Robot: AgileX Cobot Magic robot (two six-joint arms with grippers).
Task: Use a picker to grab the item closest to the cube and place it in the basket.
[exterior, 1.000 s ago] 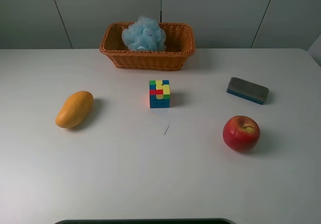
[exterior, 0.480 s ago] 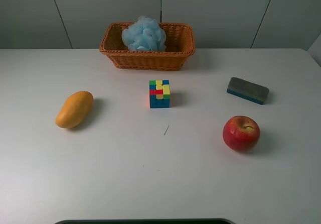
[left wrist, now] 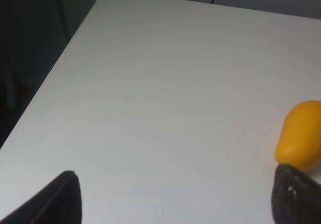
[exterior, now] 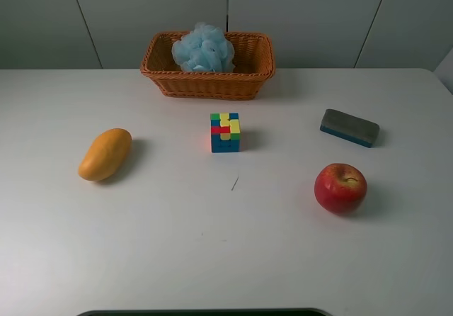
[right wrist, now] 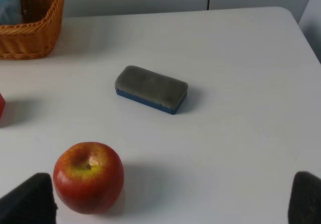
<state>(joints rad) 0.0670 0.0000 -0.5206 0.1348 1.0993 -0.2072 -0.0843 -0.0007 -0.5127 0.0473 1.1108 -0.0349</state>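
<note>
A: Where's the cube [exterior: 225, 132]?
B: Mid-tabletop [exterior: 212, 245], in front of the basket [exterior: 207, 77], which holds a blue puff [exterior: 204, 48].

A: And around it?
B: Mango [exterior: 105, 154] to the left, apple [exterior: 340, 188] to the right and nearer the front, eraser [exterior: 349, 127] behind the apple.

A: The tools?
B: Left tool [left wrist: 175, 196] spread wide, gripping nothing, well above the table. Right tool [right wrist: 173, 199] also wide apart and empty, also well above the table.

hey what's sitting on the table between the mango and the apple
The cube sits roughly between the mango and the apple, slightly toward the basket side of that line. Otherwise the table is bare there, as the exterior high view shows.
</note>
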